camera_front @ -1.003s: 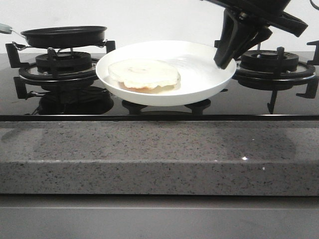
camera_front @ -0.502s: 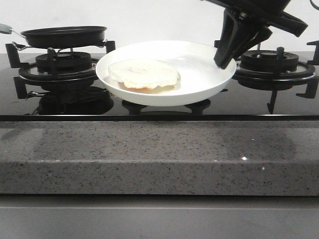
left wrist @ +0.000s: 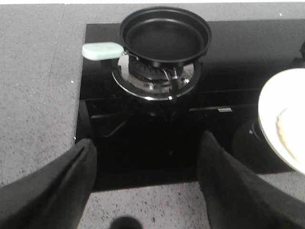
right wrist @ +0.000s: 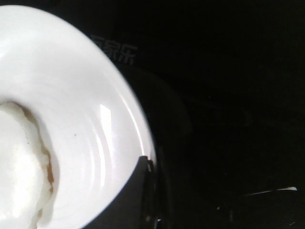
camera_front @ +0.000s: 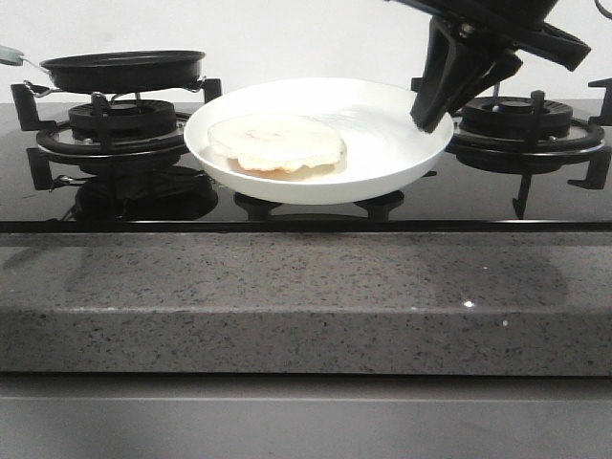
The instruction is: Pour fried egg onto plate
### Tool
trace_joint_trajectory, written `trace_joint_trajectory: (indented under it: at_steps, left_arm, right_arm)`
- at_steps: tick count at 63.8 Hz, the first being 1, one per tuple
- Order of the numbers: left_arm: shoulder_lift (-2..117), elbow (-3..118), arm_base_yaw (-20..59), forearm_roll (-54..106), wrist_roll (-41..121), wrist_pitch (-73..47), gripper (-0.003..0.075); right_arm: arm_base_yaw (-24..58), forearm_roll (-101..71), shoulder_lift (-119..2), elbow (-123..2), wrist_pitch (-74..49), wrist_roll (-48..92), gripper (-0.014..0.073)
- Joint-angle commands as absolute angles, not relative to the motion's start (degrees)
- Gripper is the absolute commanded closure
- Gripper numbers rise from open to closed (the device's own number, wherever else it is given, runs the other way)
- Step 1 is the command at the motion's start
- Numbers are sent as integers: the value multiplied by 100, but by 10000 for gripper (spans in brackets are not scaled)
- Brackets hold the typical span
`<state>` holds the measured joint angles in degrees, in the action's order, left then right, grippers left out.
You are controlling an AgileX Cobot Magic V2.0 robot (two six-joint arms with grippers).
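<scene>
Black glass hob set in a speckled grey counter

The hob (camera_front: 287, 212) sits in the counter (camera_front: 306, 296); its left burner (camera_front: 120, 124) carries the black pan (camera_front: 122, 69), and the plate (camera_front: 392, 153) lies between the burners.

White plate (camera_front: 382, 143); cream-white fried egg (camera_front: 277, 142), orange-tinged edge; black pan (left wrist: 165, 34), mint-green handle (left wrist: 102, 50); speckled grey counter (camera_front: 306, 301).

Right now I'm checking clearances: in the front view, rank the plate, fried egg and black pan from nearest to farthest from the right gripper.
1. The plate, its right rim at the right gripper.
2. The fried egg, on the plate's left half.
3. The black pan, far left on the burner.
</scene>
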<state>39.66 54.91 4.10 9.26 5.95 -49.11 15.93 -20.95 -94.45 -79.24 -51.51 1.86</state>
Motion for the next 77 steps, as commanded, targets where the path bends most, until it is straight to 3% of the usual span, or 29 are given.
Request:
trace_joint_trajectory:
  at_steps: [1, 17, 40, 59, 77]
  left_arm:
    - [3719, 5477, 501, 875, 470, -4626, 272]
    - [3317, 5334, 491, 583, 212, -5311, 272]
    - [3268, 5310, 845, 542, 198, -5400, 272]
    - [3268, 5310, 859, 552, 198, -5691, 272]
    - [3268, 5310, 859, 562, 198, -5691, 272]
  right_arm:
    - [1596, -2261, -9169, -8083, -4919, 221, 662]
    - [1596, -2261, -9169, -8083, -4919, 221, 662]
    - [1562, -2261, -9169, -8207, -4938, 257, 662]
    - [1399, -2255, -9704, -9767, -5547, 214, 662]
    - [1016, -2255, -10974, -11395, -6423, -950, 662]
